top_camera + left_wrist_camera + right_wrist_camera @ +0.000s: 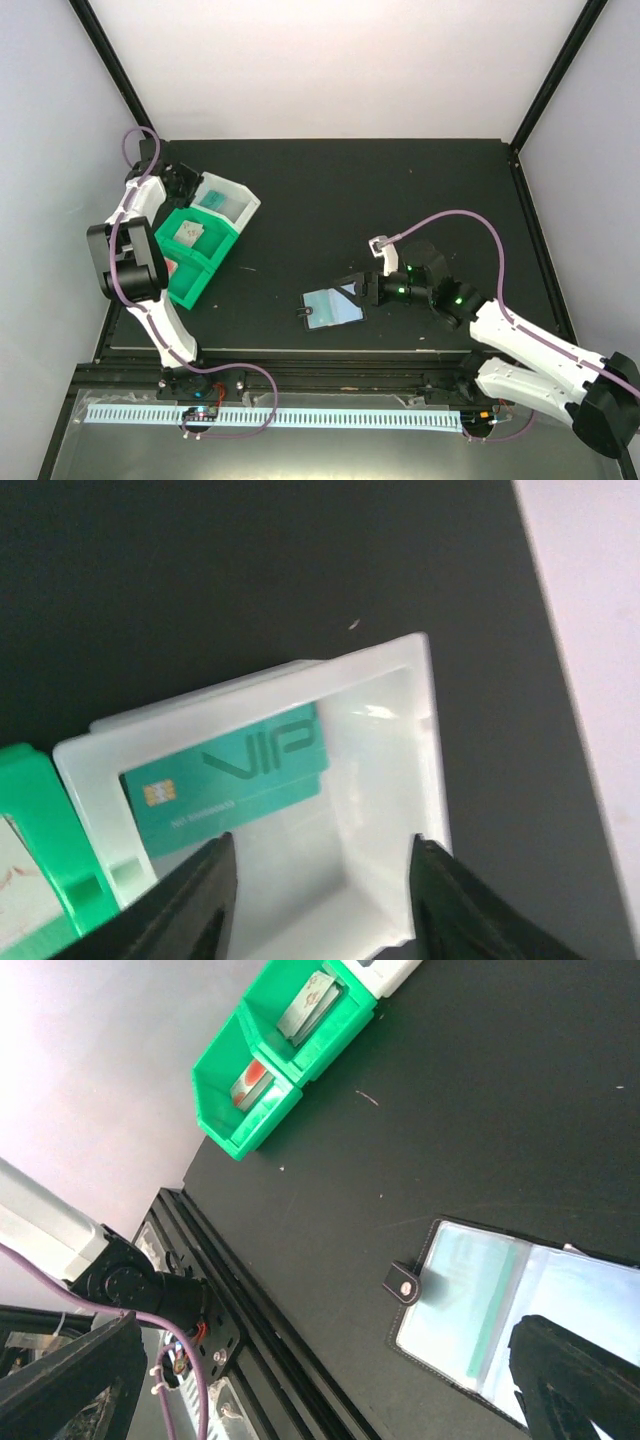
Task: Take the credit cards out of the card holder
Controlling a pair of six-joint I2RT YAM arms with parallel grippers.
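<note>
Left arm point(130, 250): extended forward along the left side, elbow raised.
Left claw point(325, 895): angled downward, jaws partly apart, nothing gripped.
Right arm point(520, 335): stretched low toward the left, wrist level.
Right claw point(352, 290): jaws spread wide.

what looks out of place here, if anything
Nothing much. The teal card sits crooked in the white bin rather than square to its walls. The card holder lies open, clear pockets up. Nothing looks spilled or damaged.
</note>
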